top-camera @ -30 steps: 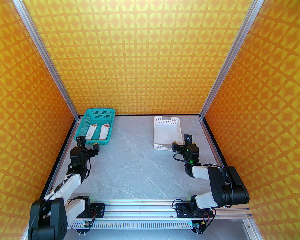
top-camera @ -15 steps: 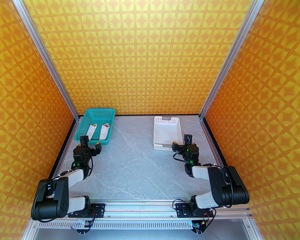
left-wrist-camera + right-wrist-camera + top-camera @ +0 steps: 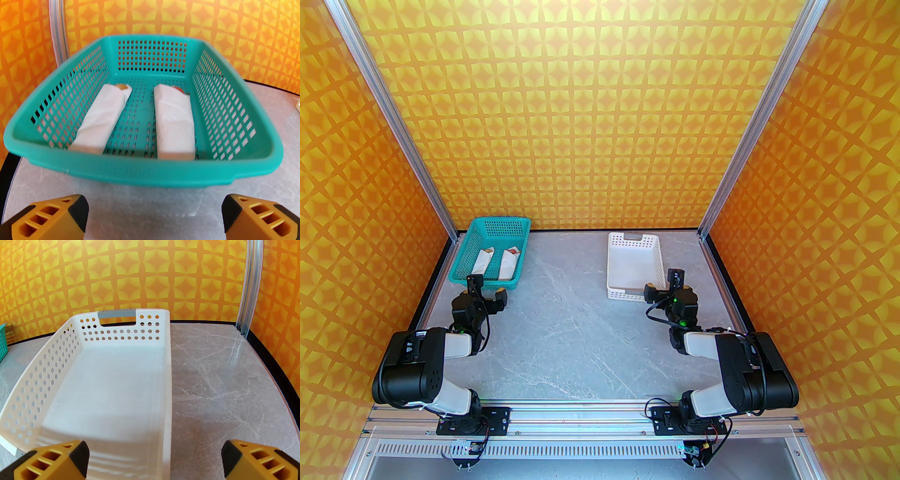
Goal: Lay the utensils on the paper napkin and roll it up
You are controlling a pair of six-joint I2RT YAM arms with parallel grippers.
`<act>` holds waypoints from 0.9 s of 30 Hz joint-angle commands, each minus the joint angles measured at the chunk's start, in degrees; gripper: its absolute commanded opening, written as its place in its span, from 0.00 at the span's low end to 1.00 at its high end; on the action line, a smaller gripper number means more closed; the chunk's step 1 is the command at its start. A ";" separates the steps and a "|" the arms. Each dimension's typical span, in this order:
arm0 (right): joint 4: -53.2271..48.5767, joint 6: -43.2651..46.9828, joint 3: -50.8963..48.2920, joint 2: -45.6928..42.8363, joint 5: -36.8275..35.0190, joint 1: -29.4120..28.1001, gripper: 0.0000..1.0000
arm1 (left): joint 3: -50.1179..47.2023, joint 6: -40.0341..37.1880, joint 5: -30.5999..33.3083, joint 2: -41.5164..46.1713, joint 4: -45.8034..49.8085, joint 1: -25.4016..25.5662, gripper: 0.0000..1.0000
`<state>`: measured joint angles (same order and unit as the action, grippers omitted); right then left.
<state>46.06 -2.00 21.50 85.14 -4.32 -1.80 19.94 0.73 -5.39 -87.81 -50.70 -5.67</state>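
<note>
Two white rolls (image 3: 100,117) lie in the teal basket (image 3: 140,168), contents unclear; left gripper (image 3: 154,211) and right gripper (image 3: 154,451) gape wide, empty.

- Teal basket (image 3: 150,168), ahead of the left jaws: moulded lattice plastic, faint sheen.
- Two rolls (image 3: 100,121) inside it: matt white paper, creased.
- White basket (image 3: 167,371), ahead of the right jaws: smooth perforated plastic.
- Table (image 3: 218,380) beneath: grey veined stone-look, satin.
- Left gripper (image 3: 154,218) fingers (image 3: 46,218): ribbed yellow plastic, black-tipped.
</note>
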 commanded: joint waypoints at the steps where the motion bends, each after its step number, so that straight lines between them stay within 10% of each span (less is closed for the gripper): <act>1: -0.61 0.94 0.98 0.52 -0.51 -0.39 0.98 | 2.53 -1.31 -1.23 -0.20 2.27 0.20 0.99; 27: -1.88 1.98 1.74 0.72 -1.92 -1.45 0.99 | 2.56 -1.37 -0.77 -0.23 2.27 0.49 0.99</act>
<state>45.63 -1.52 21.67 85.14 -4.60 -2.17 21.17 -0.08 -5.54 -87.81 -49.50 -5.56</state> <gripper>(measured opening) 0.985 0.989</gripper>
